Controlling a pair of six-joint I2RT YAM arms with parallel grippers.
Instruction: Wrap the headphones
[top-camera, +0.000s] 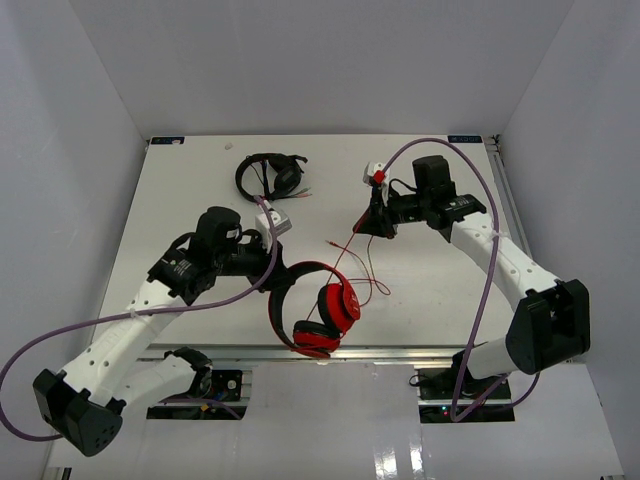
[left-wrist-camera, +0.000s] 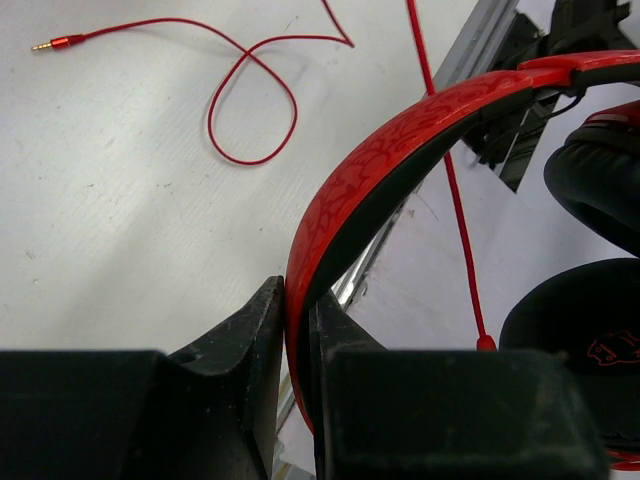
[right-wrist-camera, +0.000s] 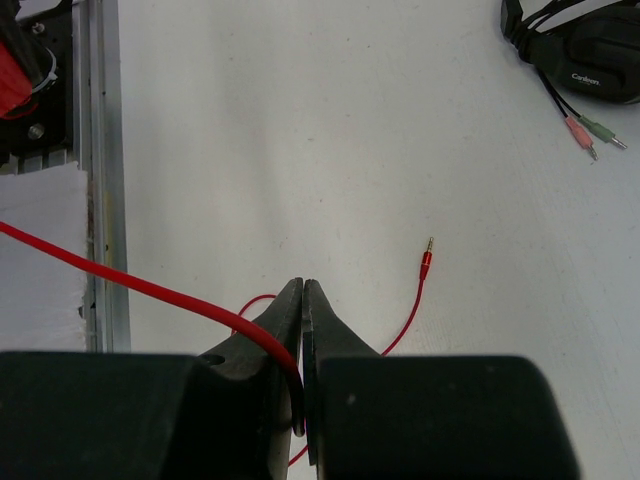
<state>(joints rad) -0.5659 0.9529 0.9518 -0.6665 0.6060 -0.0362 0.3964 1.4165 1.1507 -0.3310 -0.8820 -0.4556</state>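
The red headphones (top-camera: 318, 312) hang at the table's near edge, held up off the surface, earcups (top-camera: 338, 305) folded together. My left gripper (top-camera: 272, 262) is shut on the red headband (left-wrist-camera: 370, 170); the black earcup pads (left-wrist-camera: 595, 180) show at the right of the left wrist view. The thin red cable (top-camera: 352, 245) runs from the earcups up to my right gripper (top-camera: 372, 225), which is shut on the cable (right-wrist-camera: 150, 285). The cable's loose end with its plug (right-wrist-camera: 426, 258) lies on the table; the plug (left-wrist-camera: 58, 43) also shows in the left wrist view.
All-black headphones (top-camera: 268, 175) with pink and green plugs (right-wrist-camera: 585, 130) lie at the back of the white table (top-camera: 200, 190). The table's metal front rail (top-camera: 400, 352) runs under the red headphones. White walls close in the sides and back.
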